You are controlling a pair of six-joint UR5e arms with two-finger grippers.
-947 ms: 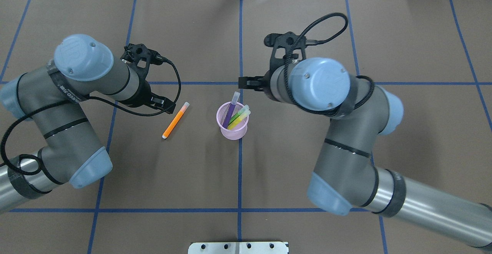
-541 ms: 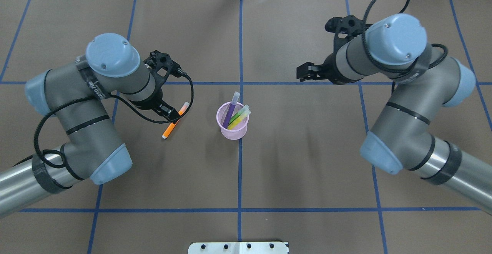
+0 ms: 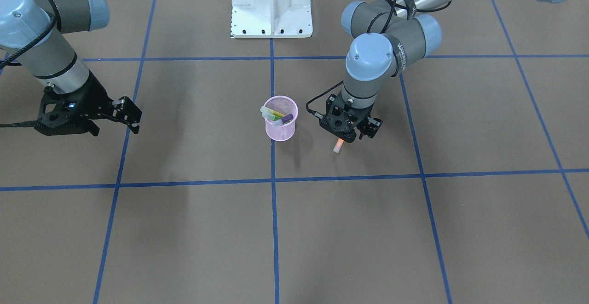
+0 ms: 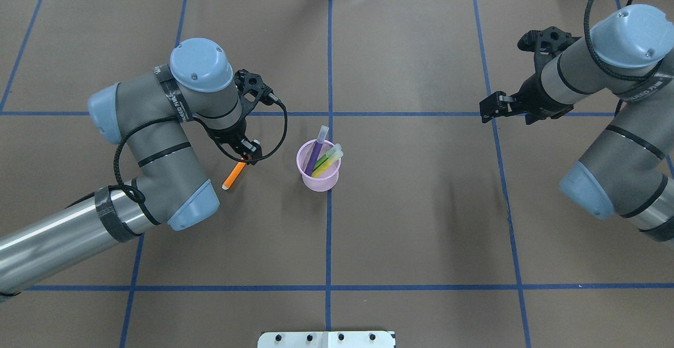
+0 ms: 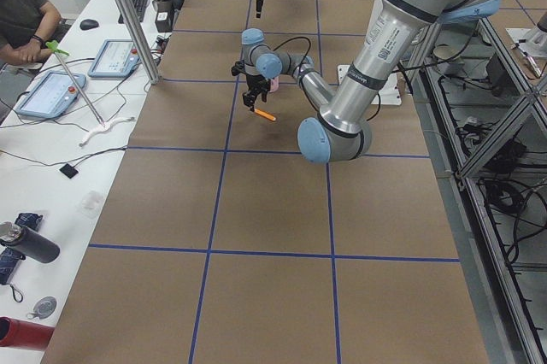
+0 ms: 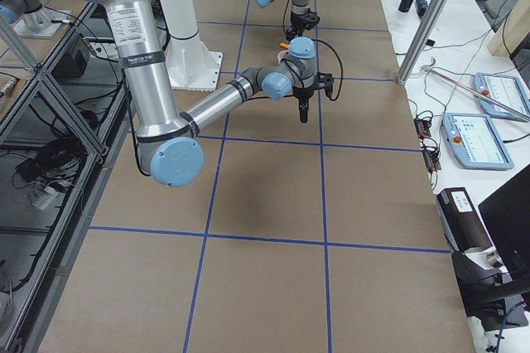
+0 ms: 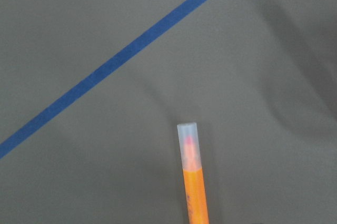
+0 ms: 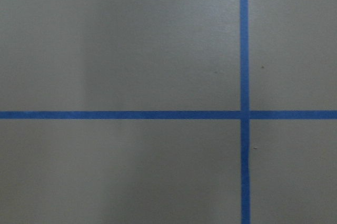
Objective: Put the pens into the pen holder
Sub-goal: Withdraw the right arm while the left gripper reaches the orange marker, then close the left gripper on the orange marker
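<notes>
Your left pincer point(image 4: 245, 152) is down over the orange pen point(image 4: 232, 176), which lies flat on the tabletop point(image 4: 421, 221). Its long axis slants from near-left to far-right, cap end toward the cup. The jaws do not grip it. Just to the right stands one pink mesh cup point(image 4: 318, 180) holding three pens: purple point(image 4: 316, 154), green point(image 4: 326, 158), yellow point(image 4: 328, 165). That makes four pens, one loose. Far right, your right pincer point(image 4: 491, 109) hangs open and empty.

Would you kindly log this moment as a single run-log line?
left gripper: over orange highlighter pen on table | pink wire-mesh cup: holds purple pen, green pen, yellow pen | right gripper: open, empty, aside
</notes>
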